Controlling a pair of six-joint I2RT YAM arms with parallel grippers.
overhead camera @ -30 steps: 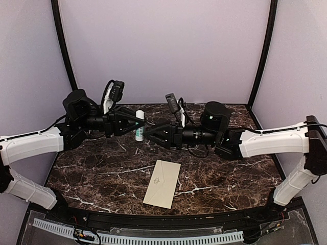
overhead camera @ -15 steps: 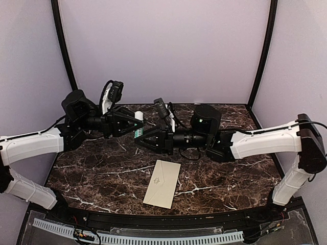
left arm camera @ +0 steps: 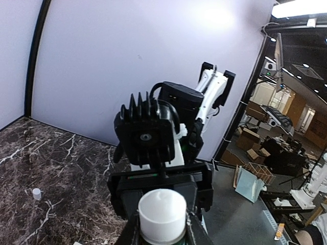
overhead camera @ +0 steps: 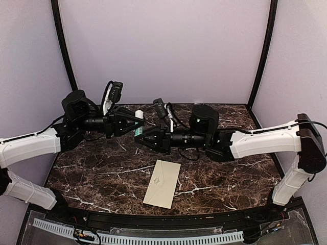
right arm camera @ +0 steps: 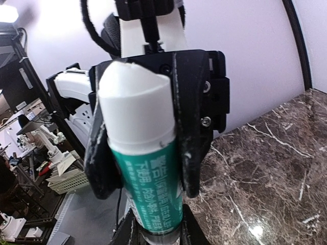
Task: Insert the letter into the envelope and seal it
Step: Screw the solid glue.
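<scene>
Glue stick (right arm camera: 148, 168) hangs clamped by both hands, left hand (overhead camera: 136, 123) round its upper part, right hand (overhead camera: 142, 137) on its base, with the slanted envelope (overhead camera: 162, 184) flat on the counter (overhead camera: 92, 173) at lower centre.

1. This is a robotics lab: a left arm (overhead camera: 30, 145) and a right arm (overhead camera: 260, 143) are mounted at the near edge of a marble-patterned tabletop (overhead camera: 102, 173).
2. Plain lavender backdrop panels (overhead camera: 163, 51) on black poles (overhead camera: 64, 46) box the table in as a test cell.
3. Outside the cell, the left wrist view shows a ceiling strip light (left arm camera: 299, 7), stacked cardboard boxes (left arm camera: 253, 138) and another white robot arm (left arm camera: 317, 178).
4. The right wrist view shows a further white robot (right arm camera: 43, 143) beside a perforated basket (right arm camera: 66, 181).
</scene>
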